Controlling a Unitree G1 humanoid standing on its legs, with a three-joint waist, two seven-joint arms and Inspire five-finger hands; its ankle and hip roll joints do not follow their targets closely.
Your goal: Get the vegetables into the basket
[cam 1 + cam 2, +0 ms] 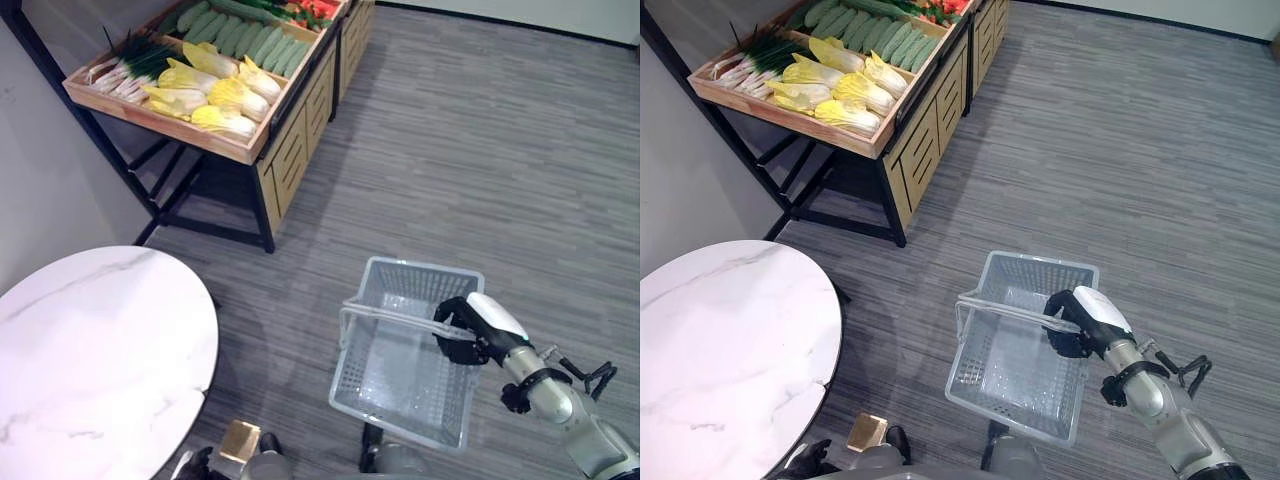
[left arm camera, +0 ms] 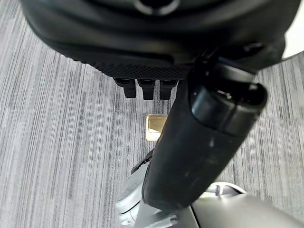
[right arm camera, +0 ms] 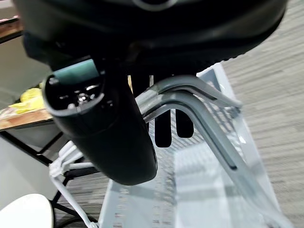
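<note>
A grey plastic basket (image 1: 372,400) hangs empty above the floor, and my right hand (image 1: 470,328) is shut on its two handles (image 1: 390,314). In the right wrist view the handles (image 3: 190,99) pass over my curled fingers (image 3: 164,128). The vegetables lie in a wooden crate on a stand at the far left: yellow cabbages (image 1: 222,95), leeks (image 1: 125,62), cucumbers (image 1: 245,38) and red peppers (image 1: 318,8). My left hand (image 2: 152,52) hangs over the floor, fingers relaxed and holding nothing.
The wooden produce stand (image 1: 295,135) rests on a black metal frame (image 1: 165,200) beside slatted cabinets. A round white marble table (image 1: 90,350) fills the near left. Grey striped floor (image 1: 480,150) stretches between the stand and the basket.
</note>
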